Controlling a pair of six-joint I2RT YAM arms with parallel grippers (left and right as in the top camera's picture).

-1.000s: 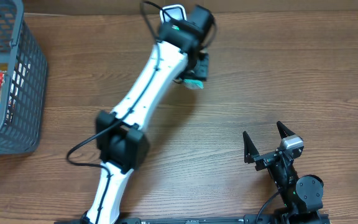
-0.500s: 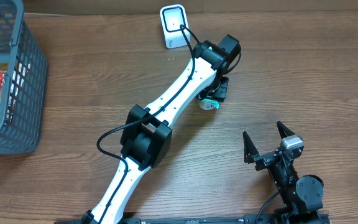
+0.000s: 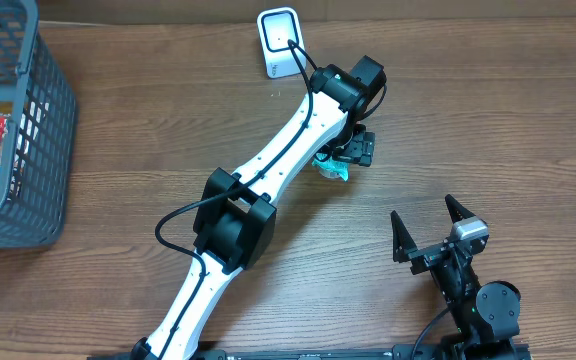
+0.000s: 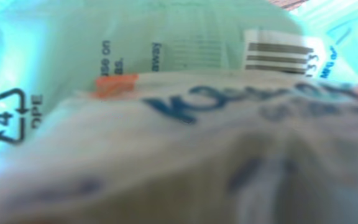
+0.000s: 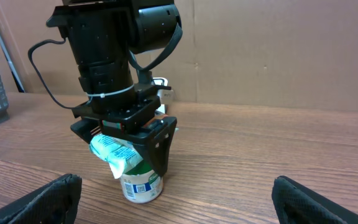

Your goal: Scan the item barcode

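Observation:
The item is a pale green plastic packet (image 5: 115, 151) with blue print. It fills the left wrist view, where its barcode (image 4: 281, 51) shows at the top right. My left gripper (image 5: 126, 155) stands over it with jaws spread, open, one black finger (image 5: 158, 146) on each side. The packet leans on a small white can with a green top (image 5: 142, 185) that stands on the table. From above, the packet (image 3: 332, 171) peeks out under the left gripper (image 3: 348, 155). The white scanner (image 3: 280, 42) stands at the far edge. My right gripper (image 3: 430, 228) rests open near the front, holding nothing.
A grey plastic basket (image 3: 28, 120) holding wrapped snacks stands at the far left. The left arm (image 3: 268, 170) stretches diagonally across the middle of the wooden table. A cardboard wall (image 5: 278, 50) runs behind the table.
The left arm swung right and toward the front, away from the scanner, carrying the packet. In the last half second its jaws spread apart over the packet.

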